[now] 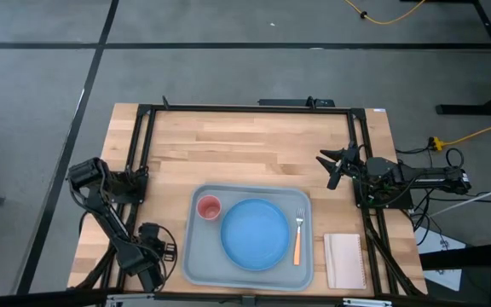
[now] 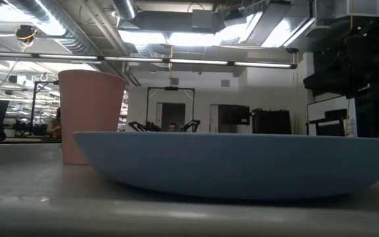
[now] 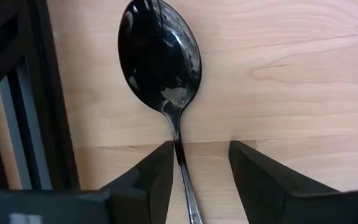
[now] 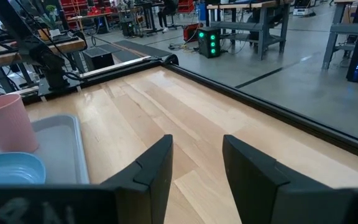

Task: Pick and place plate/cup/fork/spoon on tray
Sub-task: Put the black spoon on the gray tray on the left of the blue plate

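Observation:
The pale blue-grey tray (image 1: 190,264) lies at the table's near middle. On it stand the pink-red cup (image 1: 208,207) (image 2: 87,115) and the blue plate (image 1: 255,234) (image 2: 235,164). The orange-handled fork (image 1: 297,234) lies right of the plate. The dark spoon (image 3: 160,56) lies flat on the wood left of the tray and is hidden under the arm in the high view. My left gripper (image 1: 154,246) (image 3: 201,162) is open above the spoon's handle. My right gripper (image 1: 332,166) (image 4: 196,162) is open and empty at the table's right, above bare wood. My left gripper's open fingers come from above and stand on either side of the spoon's handle (image 3: 180,155), just behind the bowl. The handle lies right beside one finger (image 3: 157,171); I cannot tell whether they touch. The spoon rests flat on the table.
A small white pad (image 1: 343,260) lies right of the tray. A black frame rail (image 3: 36,93) runs close beside the spoon, and the frame (image 1: 245,108) borders the table. Bare wood (image 1: 245,145) lies beyond the tray.

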Action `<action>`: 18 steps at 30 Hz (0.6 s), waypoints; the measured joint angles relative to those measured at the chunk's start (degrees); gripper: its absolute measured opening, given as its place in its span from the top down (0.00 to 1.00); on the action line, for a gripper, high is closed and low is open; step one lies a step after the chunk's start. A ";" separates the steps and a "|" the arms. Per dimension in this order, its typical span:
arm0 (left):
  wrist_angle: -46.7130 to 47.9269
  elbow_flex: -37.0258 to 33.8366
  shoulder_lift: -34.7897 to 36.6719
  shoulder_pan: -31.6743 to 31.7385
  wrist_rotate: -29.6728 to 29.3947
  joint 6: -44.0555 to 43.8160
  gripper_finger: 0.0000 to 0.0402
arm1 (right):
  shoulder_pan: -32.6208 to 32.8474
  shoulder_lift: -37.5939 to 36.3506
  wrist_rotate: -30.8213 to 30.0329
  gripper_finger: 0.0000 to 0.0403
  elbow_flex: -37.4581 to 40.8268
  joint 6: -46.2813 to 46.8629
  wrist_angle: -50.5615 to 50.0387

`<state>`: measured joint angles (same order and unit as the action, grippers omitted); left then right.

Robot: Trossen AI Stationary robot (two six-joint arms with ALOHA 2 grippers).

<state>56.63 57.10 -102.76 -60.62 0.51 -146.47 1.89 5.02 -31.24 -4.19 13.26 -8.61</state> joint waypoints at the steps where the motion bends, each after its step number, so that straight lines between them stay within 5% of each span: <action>1: -0.16 -0.03 -0.02 -0.05 -0.14 -0.11 0.62 | 0.01 0.00 0.01 0.64 0.00 0.00 0.01; 18: -5.25 -0.23 0.29 2.43 -1.51 -0.34 0.69 | 0.01 0.00 -0.02 0.64 0.00 -0.12 0.00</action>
<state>51.38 56.87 -102.47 -58.18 -1.00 -146.80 1.90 5.02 -31.27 -4.19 13.14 -8.61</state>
